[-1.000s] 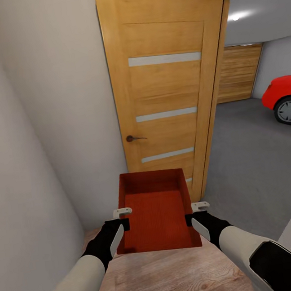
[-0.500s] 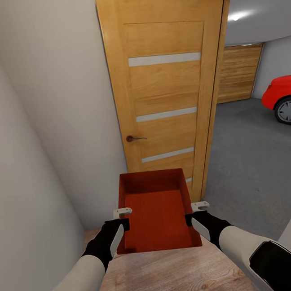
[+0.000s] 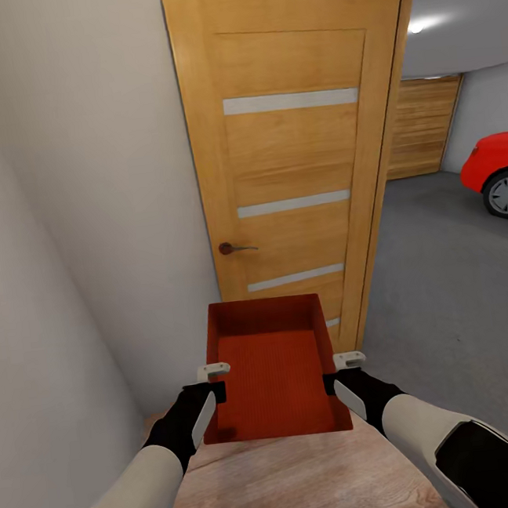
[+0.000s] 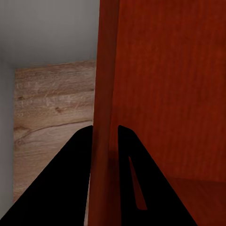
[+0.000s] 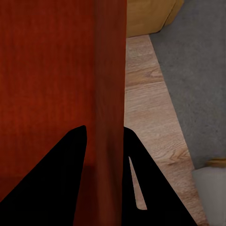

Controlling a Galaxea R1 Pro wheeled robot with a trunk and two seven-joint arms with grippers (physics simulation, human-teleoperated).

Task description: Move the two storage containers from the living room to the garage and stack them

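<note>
We stand in a narrow passage with white walls and a light wood plank floor (image 3: 312,484), facing an open honey-wood door (image 3: 291,163) with 4 frosted strips; to its right lies the garage, with its dark grey concrete floor (image 3: 456,294).

Our left gripper (image 3: 211,379) has its jaws clamped over the left long wall of 1 orange-red storage container (image 3: 275,370). The left wrist view shows 1 dark finger on each face of that wall, pinching its rim. Our right gripper (image 3: 344,368) holds the right long wall the same way, jaws closed on the rim, 1 finger inside and 1 outside. So the bin hangs between our 2 arms, level, open side up, above the plank floor and just short of the door.

The bin looks empty, so we judge it light. Its walls appear thin, matte and finely textured, which should give the fingers fair friction. The walls taper slightly, so a grip low on the wall might slide; holding at the rim, near the middle of each long side, seems the sound choice. Thin walls may flex if we squeeze hard or pull the arms apart, so we would keep both arms moving together.

Beyond the doorway we see a wooden garage door (image 3: 421,128) and the front of a glossy red car (image 3: 501,170) with a black wheel.
</note>
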